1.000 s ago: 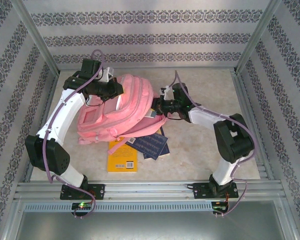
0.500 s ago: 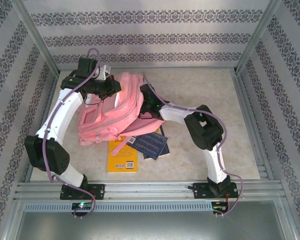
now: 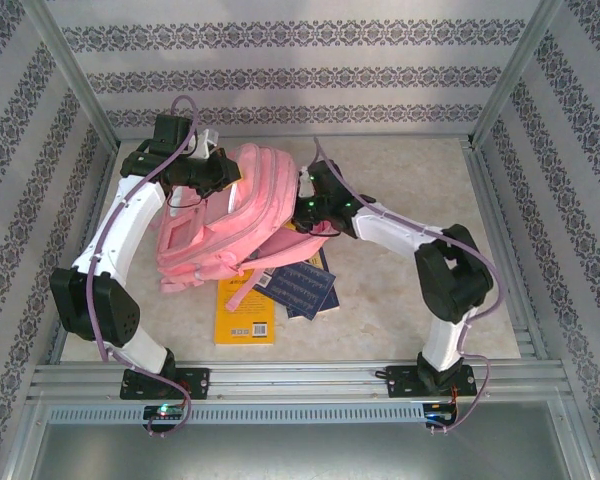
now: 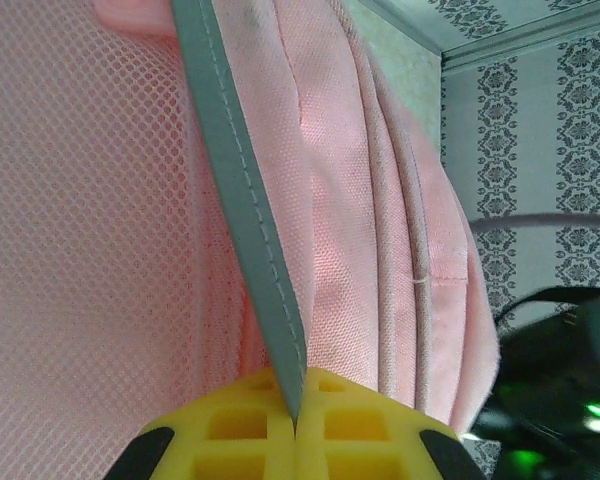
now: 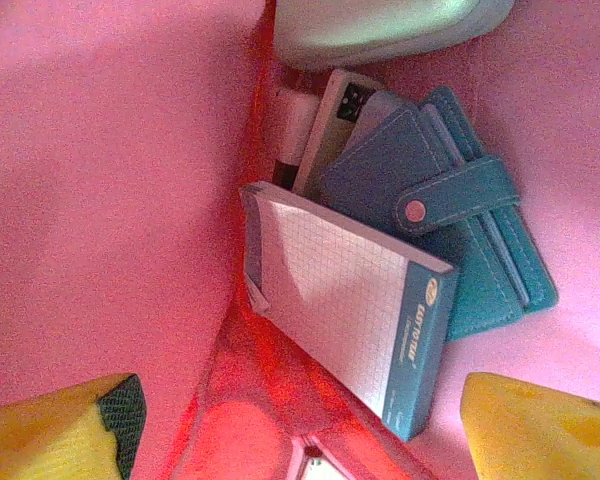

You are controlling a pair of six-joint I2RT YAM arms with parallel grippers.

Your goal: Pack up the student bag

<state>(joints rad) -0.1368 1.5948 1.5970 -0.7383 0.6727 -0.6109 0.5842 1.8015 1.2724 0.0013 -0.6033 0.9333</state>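
Having pushed into the student bag (image 3: 250, 215), the right fingers (image 5: 540, 430) have eased back slightly, the elbow (image 3: 455, 285) swinging outward.

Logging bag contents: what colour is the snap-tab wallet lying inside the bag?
Teal blue. The wallet shows best in the right wrist view.

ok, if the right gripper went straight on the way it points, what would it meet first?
Probably the grid-paper notepad with a blue spine, lying inside the pink fabric backpack, straight ahead of the open right gripper. The teal snap wallet lies just right of it. Depth is unclear.
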